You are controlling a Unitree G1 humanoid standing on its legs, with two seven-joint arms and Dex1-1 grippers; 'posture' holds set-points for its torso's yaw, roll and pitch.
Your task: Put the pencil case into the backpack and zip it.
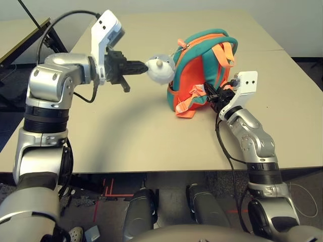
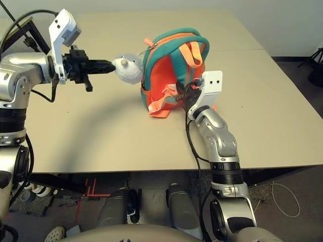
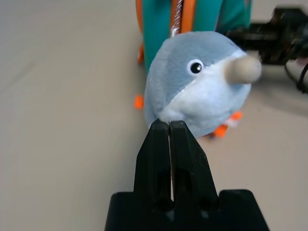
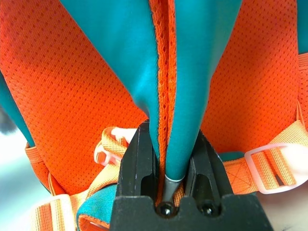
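The orange and teal backpack (image 1: 202,70) stands upright on the table, its strap side facing me. Its grey plush dolphin charm (image 1: 160,69) is pulled out to the left, off the table. My left gripper (image 1: 144,67) is shut on the dolphin's lower edge (image 3: 197,86), fingertips pressed together (image 3: 168,126). At the backpack's lower right, my right gripper (image 1: 212,96) is shut on a teal shoulder strap (image 4: 192,72), which runs between its black fingers (image 4: 139,159). The pencil case is out of view.
The beige table (image 1: 126,136) has open surface in front of and to the left of the backpack. A dark stand (image 1: 20,45) leans at the far left edge. A black cable (image 1: 227,151) trails along my right forearm.
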